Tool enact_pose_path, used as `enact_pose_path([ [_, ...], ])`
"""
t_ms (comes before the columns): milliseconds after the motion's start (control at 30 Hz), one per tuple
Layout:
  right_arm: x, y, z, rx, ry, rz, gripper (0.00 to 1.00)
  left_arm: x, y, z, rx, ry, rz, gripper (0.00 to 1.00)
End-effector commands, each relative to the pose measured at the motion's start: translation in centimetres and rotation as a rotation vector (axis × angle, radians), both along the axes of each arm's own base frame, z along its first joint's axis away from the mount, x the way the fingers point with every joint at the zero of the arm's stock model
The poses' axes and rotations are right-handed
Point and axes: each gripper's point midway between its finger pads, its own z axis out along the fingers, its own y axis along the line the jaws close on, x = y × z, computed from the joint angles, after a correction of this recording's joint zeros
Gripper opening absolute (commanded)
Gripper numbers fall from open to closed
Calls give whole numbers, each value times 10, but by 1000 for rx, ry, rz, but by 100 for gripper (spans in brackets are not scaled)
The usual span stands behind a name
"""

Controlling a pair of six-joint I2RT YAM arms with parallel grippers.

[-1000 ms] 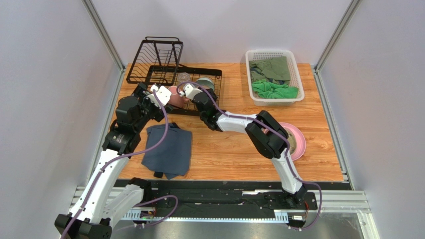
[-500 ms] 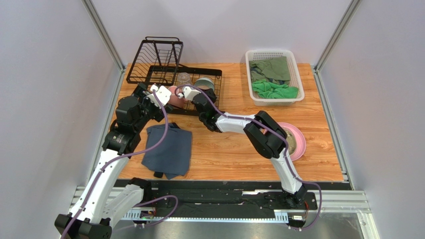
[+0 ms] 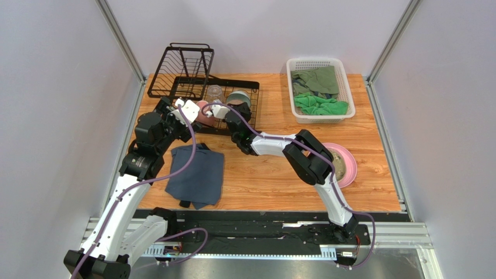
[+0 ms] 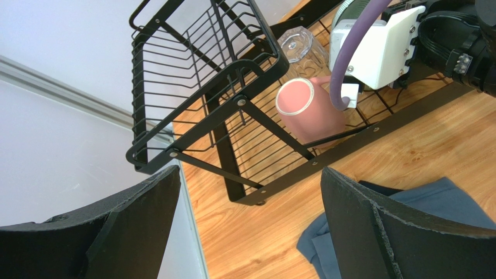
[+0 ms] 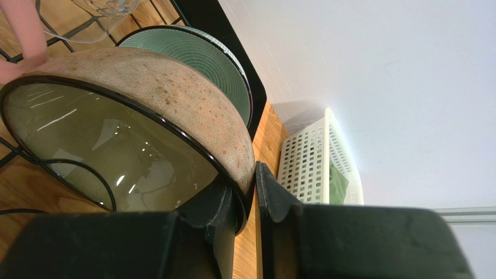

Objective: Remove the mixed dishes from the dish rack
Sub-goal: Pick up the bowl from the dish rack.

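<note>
Glazed stoneware is judged heavy, slippery and breakable. The bowl [image 5: 157, 99], on the lower tray of the dish rack [image 4: 227, 110], is pinched at its rim by the right gripper [image 5: 251, 195]; the left gripper [image 4: 250, 195] is spread wide beside the rack.

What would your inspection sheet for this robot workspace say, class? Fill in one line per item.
Surface: wooden table.
Job's things: pink mug, glass, teal bowl on dish rack tray; pink plate on table.
Clutter: blue-grey cloth; white basket of green cloths.
Pincers: left pincer open near rack; right pincer shut on speckled bowl rim.
Cables: purple cables along both arms.
Surroundings: pale walls, metal frame.
</note>
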Motion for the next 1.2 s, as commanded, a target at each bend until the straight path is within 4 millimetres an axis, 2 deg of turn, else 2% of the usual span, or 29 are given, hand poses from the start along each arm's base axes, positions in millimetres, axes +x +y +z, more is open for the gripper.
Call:
enact_pose_path([
  [0, 0, -2, 114, 261, -276, -56, 0, -1, 3, 35, -44, -94, 18, 98],
  [300, 0, -7, 127, 253, -317, -80, 0, -1, 3, 34, -46, -92, 20, 98],
  [733, -1, -11, 131, 251, -323, -95, 0, -3, 3, 30, -44, -85, 17, 98],
  [867, -5, -16, 140, 264, -320, -94, 0, -4, 4, 33, -48, -92, 19, 98],
  [1167, -25, -27, 146, 368, -166, -65, 0, -9, 3, 29, -48, -77, 12, 98],
])
